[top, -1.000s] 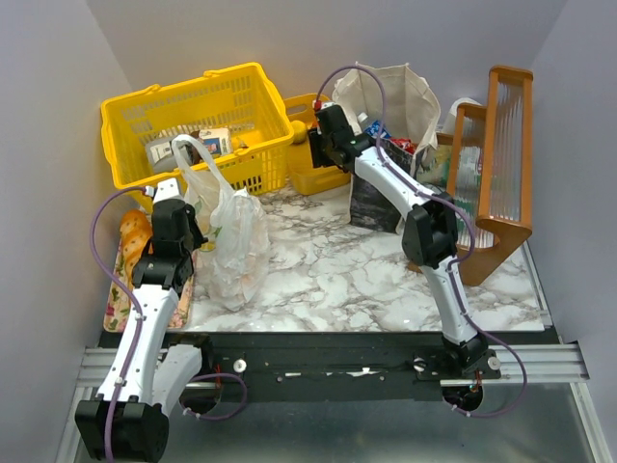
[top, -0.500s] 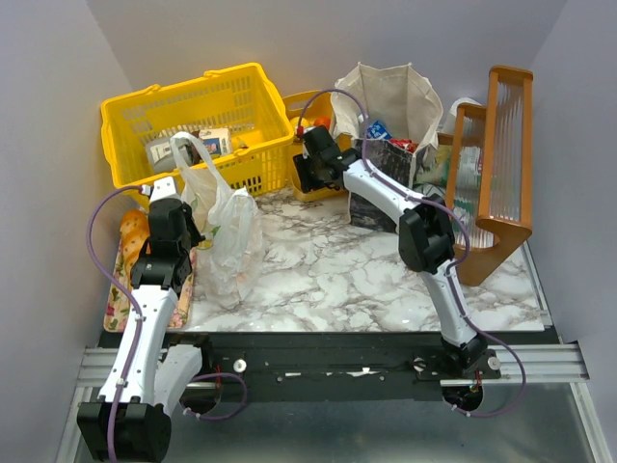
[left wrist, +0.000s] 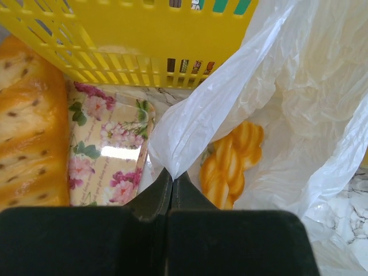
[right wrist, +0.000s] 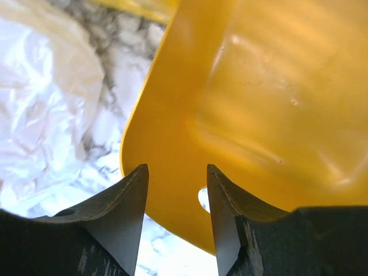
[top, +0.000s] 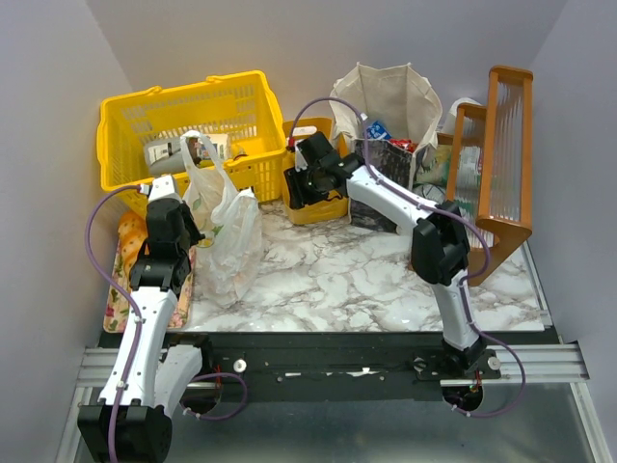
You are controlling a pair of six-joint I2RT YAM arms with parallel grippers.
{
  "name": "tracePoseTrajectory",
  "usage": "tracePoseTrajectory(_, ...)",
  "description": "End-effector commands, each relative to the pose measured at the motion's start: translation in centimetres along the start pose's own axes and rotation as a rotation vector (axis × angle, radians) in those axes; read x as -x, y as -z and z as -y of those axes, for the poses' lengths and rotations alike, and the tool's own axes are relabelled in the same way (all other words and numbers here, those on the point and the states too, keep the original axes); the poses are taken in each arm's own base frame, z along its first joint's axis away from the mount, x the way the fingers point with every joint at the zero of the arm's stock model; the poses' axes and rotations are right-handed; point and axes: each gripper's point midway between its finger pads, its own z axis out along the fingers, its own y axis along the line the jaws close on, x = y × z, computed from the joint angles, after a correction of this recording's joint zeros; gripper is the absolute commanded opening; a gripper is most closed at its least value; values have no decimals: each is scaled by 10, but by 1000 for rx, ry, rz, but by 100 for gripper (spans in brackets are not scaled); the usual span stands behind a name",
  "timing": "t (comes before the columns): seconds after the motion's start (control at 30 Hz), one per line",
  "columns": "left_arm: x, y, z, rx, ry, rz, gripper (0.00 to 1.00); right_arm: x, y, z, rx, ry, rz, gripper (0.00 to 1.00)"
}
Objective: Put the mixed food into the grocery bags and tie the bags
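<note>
Swung left from the tote (top: 390,92), right jaws gape (at a yellow tub (right wrist: 259,86)); left jaws pinch crinkled bag (left wrist: 287,86).

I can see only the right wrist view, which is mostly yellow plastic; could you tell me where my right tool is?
Observer: The right tool stands open at the small yellow container, between the large yellow basket and the canvas tote.
Operator: Thank you; what is the left arm doing?
Observer: The left tool is shut on a fold of the plastic bag.
Operator: What lies left of that bag?
Observer: A bread loaf on a floral tray.
</note>
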Motion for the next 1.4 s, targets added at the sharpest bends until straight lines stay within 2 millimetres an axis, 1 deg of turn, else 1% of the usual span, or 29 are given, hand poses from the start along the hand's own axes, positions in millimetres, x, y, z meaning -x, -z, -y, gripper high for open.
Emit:
tracePoseTrajectory(0.0, 15, 4, 5, -32, 3, 52, 0, -60, 13, -50, 152, -18, -198, 54)
tracePoseTrajectory(0.07, 15, 4, 5, -32, 3, 51, 0, -65, 15, -60, 188, -30, -206, 54)
tracePoseTrajectory(0.1, 15, 4, 5, -34, 4, 54, 0, -73, 14, -61, 197, -39, -223, 54)
tracePoseTrajectory(0.2, 15, 4, 5, -31, 3, 53, 0, -77, 22, -70, 223, -46, -222, 54)
tracePoseTrajectory(0.23, 15, 4, 5, -31, 4, 53, 0, -84, 23, -73, 222, -43, -230, 54)
tracePoseTrajectory(0.27, 15, 4, 5, -33, 3, 51, 0, -80, 32, -76, 226, -36, -212, 54)
tracePoseTrajectory(0.33, 14, 3, 6, -36, 3, 48, 0, -80, 39, -81, 232, -29, -206, 54)
tracePoseTrajectory(0.37, 14, 3, 7, -40, 2, 46, 0, -73, 47, -83, 234, -24, -181, 54)
tracePoseTrajectory(0.43, 13, 3, 8, -45, 2, 43, 0, -65, 53, -79, 204, -18, -153, 57)
tracePoseTrajectory(0.5, 11, 3, 8, -50, 0, 38, 0, -46, 64, -67, 111, 2, -81, 59)
tracePoseTrajectory(0.53, 11, 3, 8, -50, -2, 38, 0, -40, 68, -59, 72, 11, -59, 62)
tracePoseTrajectory(0.6, 10, 3, 8, -53, -2, 37, 0, -19, 77, -40, -33, 34, 11, 69)
tracePoseTrajectory(0.63, 9, 3, 8, -53, -2, 36, 0, -14, 79, -28, -68, 31, 18, 74)
tracePoseTrajectory(0.67, 9, 3, 9, -59, -1, 34, 0, -6, 80, -13, -132, 31, 41, 76)
tracePoseTrajectory(0.7, 9, 3, 9, -60, -1, 32, 0, 2, 82, -6, -154, 38, 60, 78)
tracePoseTrajectory(0.77, 8, 3, 12, -74, -1, 30, 0, 10, 76, 24, -229, 25, 68, 80)
tracePoseTrajectory(0.8, 7, 3, 12, -75, -1, 27, 0, 13, 74, 33, -253, 36, 71, 80)
tracePoseTrajectory(0.83, 7, 3, 13, -79, -2, 27, 0, 21, 67, 47, -287, 33, 78, 80)
tracePoseTrajectory(0.9, 8, 3, 14, -87, 0, 28, 0, 27, 59, 67, -351, 54, 79, 82)
tracePoseTrajectory(0.93, 7, 3, 14, -87, -2, 25, 0, 40, 62, 76, -374, 48, 98, 82)
tracePoseTrajectory(0.97, 6, 3, 15, -89, -1, 23, 0, 33, 47, 87, -402, 48, 59, 83)
tracePoseTrajectory(1.03, 6, 3, 14, -89, -2, 23, 0, 36, 43, 106, -458, 61, 57, 85)
tracePoseTrajectory(1.07, 6, 4, 15, -91, 0, 24, 0, 34, 34, 113, -480, 72, 45, 88)
tracePoseTrajectory(1.1, 4, 3, 15, -93, -1, 20, 0, 35, 33, 121, -517, 94, 41, 89)
tracePoseTrajectory(1.17, 4, 3, 15, -96, -1, 19, 0, 37, 28, 131, -552, 116, 39, 92)
tracePoseTrajectory(1.2, 4, 2, 16, -100, 1, 17, 0, 34, 23, 138, -581, 144, 20, 93)
tracePoseTrajectory(1.27, 5, 3, 17, -104, 1, 20, 0, 32, 22, 146, -615, 144, 13, 95)
tracePoseTrajectory(1.3, 5, 3, 17, -104, 1, 20, 0, 29, 20, 151, -634, 181, -8, 95)
tracePoseTrajectory(1.37, 5, 3, 17, -105, 1, 22, 0, 26, 17, 155, -638, 186, -17, 96)
